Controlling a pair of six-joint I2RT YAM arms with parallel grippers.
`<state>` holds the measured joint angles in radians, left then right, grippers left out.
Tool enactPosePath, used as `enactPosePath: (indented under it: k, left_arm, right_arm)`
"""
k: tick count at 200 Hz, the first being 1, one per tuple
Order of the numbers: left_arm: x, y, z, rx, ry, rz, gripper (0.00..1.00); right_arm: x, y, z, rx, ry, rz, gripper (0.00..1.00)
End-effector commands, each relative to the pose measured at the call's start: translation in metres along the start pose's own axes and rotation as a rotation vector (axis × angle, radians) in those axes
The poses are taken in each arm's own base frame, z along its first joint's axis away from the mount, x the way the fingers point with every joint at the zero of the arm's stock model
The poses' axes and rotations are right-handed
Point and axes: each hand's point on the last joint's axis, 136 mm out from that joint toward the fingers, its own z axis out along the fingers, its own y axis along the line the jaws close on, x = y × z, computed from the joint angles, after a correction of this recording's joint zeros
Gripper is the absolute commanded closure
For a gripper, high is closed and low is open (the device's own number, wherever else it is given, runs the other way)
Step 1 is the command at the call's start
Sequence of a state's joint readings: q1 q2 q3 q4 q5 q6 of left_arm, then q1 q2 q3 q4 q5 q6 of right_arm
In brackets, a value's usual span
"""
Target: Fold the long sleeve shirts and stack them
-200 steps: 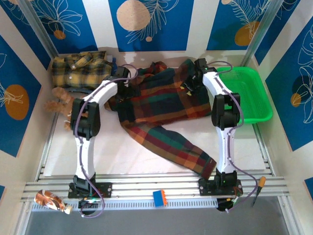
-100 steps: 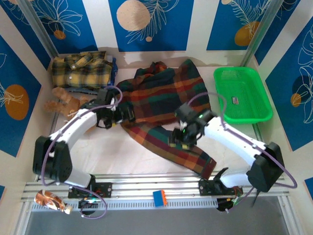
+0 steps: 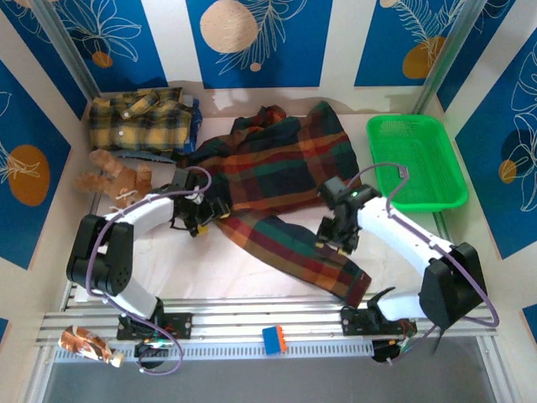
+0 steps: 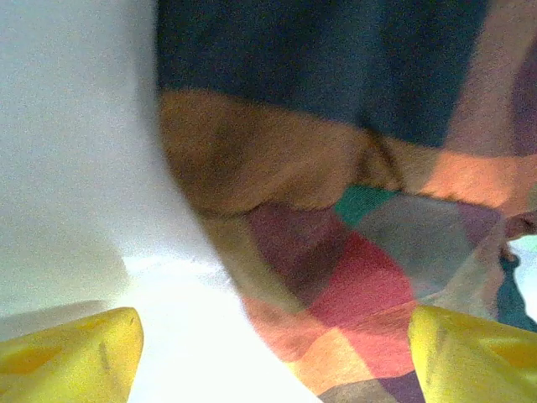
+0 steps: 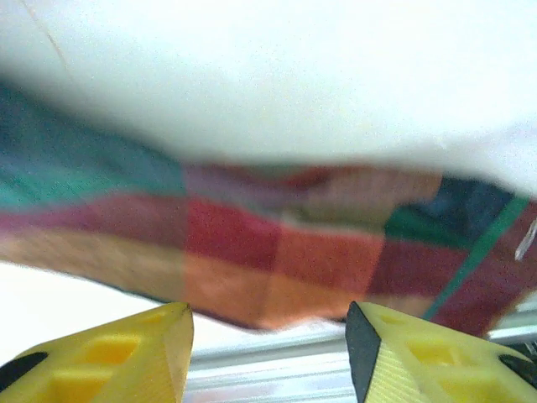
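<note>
Dark plaid flannel in green, navy, red and orange: that shirt [image 3: 281, 164] lies spread across the middle of the white table [image 3: 218, 269]. Its body is toward the far side, with one long sleeve [image 3: 294, 252] trailing off to the near right.

The left gripper [image 3: 201, 218] is down low at the shirt's left edge. The wrist camera has its yellow fingers [image 4: 75, 344] spread wide, cloth lying between and beyond them, nothing pinched.

Over to the right gripper [image 3: 336, 237], hanging at the right side of that sleeve. Its fingers [image 5: 117, 357] are parted too, with plaid fabric just past the tips and nothing gripped.

The yellow and black shirt [image 3: 138, 122] sits in a compact pile in the far left corner. Just on its near side lies the brown teddy bear [image 3: 113, 176]. The green basket [image 3: 419, 159] stands at the far right, beside the dark shirt's right edge.
</note>
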<state>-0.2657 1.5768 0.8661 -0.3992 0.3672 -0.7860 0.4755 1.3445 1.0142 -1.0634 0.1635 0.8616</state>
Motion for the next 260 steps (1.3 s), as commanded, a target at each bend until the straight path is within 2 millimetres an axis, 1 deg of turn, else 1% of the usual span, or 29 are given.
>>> enactPosePath:
  k: [1,11,25,42,55,62,82,111,135,156,166,180,193,201,207,217,239,260]
  left_arm:
    - [0.013,-0.002,-0.012,0.047,0.005,-0.065,0.19]
    - [0.023,0.002,-0.014,0.041,0.017,-0.08,0.2]
    - [0.035,0.001,-0.016,0.044,0.023,-0.086,0.22]
    - [0.05,-0.009,-0.011,0.052,0.035,-0.077,0.24]
    - [0.062,-0.014,-0.002,0.041,0.054,-0.068,0.26]
    - [0.065,-0.015,0.001,0.029,0.05,-0.066,0.28]
    - [0.067,-0.019,0.012,0.035,0.04,-0.086,0.35]
    - [0.069,-0.028,0.023,0.002,0.057,-0.062,0.4]
    - [0.072,-0.02,0.032,-0.067,0.071,-0.058,0.43]
    - [0.067,-0.02,0.044,-0.097,0.072,-0.057,0.46]
    - [0.065,-0.024,0.051,-0.104,0.073,-0.054,0.5]
    - [0.063,-0.031,0.061,-0.108,0.083,-0.037,0.58]
    - [0.063,-0.032,0.064,-0.139,0.093,-0.008,0.69]
    - [0.063,-0.029,0.063,-0.153,0.096,0.006,0.77]
    - [0.064,-0.027,0.06,-0.166,0.091,0.016,0.84]
    - [0.064,-0.02,0.051,-0.193,0.08,0.034,0.91]
    - [0.064,0.0,0.025,-0.254,0.037,0.066,0.97]
    - [0.063,0.019,0.006,-0.288,0.006,0.071,1.0]
  right_arm:
    - [-0.046,0.021,-0.019,-0.109,-0.041,-0.071,0.47]
    - [-0.063,0.024,-0.021,-0.114,-0.041,-0.079,0.47]
    - [-0.081,0.028,-0.023,-0.128,-0.045,-0.09,0.47]
    - [-0.094,0.033,-0.018,-0.147,-0.032,-0.094,0.47]
    - [-0.101,0.036,-0.013,-0.159,-0.024,-0.094,0.48]
    - [-0.104,0.037,-0.013,-0.165,-0.023,-0.094,0.48]
    - [-0.107,0.04,-0.008,-0.174,-0.015,-0.109,0.48]
    - [-0.115,0.037,-0.005,-0.189,-0.011,-0.099,0.48]
    - [-0.126,0.033,-0.007,-0.209,-0.021,-0.082,0.48]
    - [-0.137,0.031,-0.007,-0.22,-0.034,-0.069,0.48]
    - [-0.144,0.028,-0.006,-0.215,-0.036,-0.05,0.48]
    - [-0.152,0.021,-0.003,-0.185,-0.042,-0.019,0.48]
    - [-0.16,0.013,-0.001,-0.143,-0.059,0.001,0.48]
    - [-0.165,0.009,0.001,-0.119,-0.069,0.009,0.48]
    - [-0.168,0.005,0.003,-0.098,-0.073,0.016,0.48]
    - [-0.173,-0.002,0.008,-0.06,-0.077,0.027,0.48]
    - [-0.178,-0.017,0.019,-0.02,-0.071,0.068,0.48]
    - [-0.18,-0.025,0.024,-0.046,-0.081,0.112,0.48]
